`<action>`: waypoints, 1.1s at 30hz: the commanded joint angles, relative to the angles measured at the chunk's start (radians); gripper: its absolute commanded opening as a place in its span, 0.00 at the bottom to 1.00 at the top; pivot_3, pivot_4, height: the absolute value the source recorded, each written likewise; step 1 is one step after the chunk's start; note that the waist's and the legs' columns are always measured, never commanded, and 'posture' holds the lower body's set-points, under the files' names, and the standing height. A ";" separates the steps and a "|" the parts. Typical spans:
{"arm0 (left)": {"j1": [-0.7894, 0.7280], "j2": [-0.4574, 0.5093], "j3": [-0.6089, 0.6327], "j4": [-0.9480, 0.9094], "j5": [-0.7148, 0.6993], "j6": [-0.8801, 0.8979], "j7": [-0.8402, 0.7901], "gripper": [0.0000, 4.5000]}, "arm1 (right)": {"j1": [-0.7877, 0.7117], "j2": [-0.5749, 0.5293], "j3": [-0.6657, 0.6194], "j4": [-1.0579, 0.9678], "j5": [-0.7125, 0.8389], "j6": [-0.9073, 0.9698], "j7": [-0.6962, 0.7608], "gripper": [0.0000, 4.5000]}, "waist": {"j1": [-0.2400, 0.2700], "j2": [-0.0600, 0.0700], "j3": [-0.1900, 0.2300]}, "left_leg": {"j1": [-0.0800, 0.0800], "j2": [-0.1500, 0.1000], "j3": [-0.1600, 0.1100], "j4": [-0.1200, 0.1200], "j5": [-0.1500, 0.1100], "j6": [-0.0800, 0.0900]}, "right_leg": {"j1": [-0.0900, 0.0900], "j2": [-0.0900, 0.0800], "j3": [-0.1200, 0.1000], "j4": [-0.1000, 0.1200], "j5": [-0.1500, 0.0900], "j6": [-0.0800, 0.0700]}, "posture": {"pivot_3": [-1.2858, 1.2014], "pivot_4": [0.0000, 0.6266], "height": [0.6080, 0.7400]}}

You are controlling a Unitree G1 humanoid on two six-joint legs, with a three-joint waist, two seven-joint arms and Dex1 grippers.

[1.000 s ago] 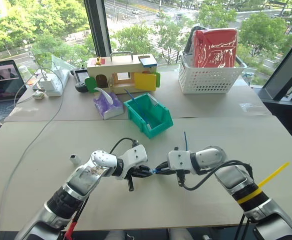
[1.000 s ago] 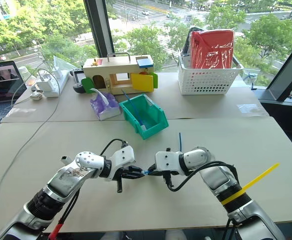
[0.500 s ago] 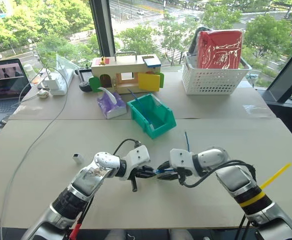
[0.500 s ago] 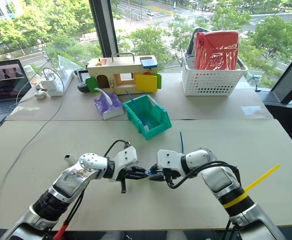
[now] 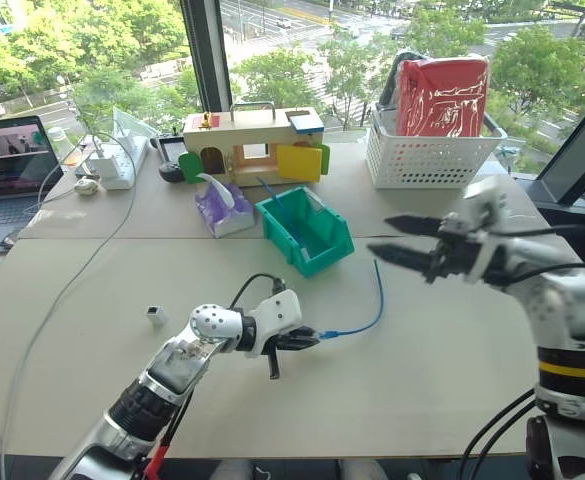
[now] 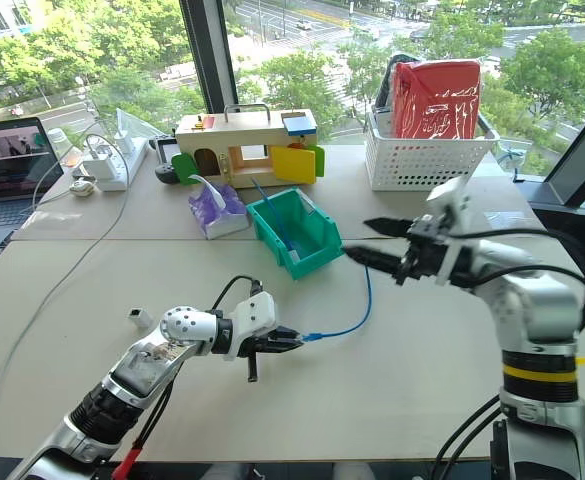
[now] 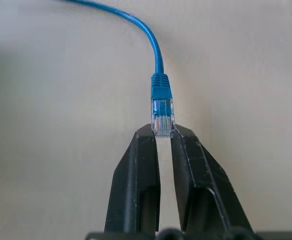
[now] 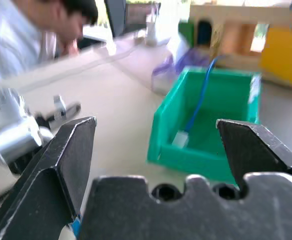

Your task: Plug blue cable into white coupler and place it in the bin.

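My left gripper (image 5: 308, 339) is shut on the clear plug (image 7: 162, 116) of the blue cable (image 5: 366, 322), low over the middle of the table. The rest of the cable curves away toward the bin and lies loose. The right gripper (image 5: 380, 237) hangs open and empty, raised above the table to the right of the teal bin (image 5: 322, 258). The white coupler (image 5: 156, 316) sits alone on the table, left of my left arm. Inside the bin (image 8: 185, 155) lies another blue cord with a white end.
Behind the bin are a purple pack (image 5: 218, 209) and a wooden toy box (image 5: 250, 145). A white lattice basket (image 5: 427, 160) with a red bag stands at the back right. A laptop (image 5: 7, 165) and a long grey-white cord (image 5: 67, 285) are on the left. A person (image 8: 21, 35) sits beyond the table.
The right gripper has let go of the blue cable, opened wide and swung up and to the right. The cable now trails from the left gripper, which rose a little.
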 commanded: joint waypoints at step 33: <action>-0.162 -0.246 0.055 0.163 0.092 -0.386 0.169 0.00 | 0.448 0.189 -0.041 -0.241 0.654 -0.142 -0.801 0.99 | -0.005 0.002 -0.001 | 0.000 -0.001 0.000 0.001 -0.002 0.003 | 0.002 0.000 0.001 -0.002 0.000 0.002 | 0.52 0.24 1.00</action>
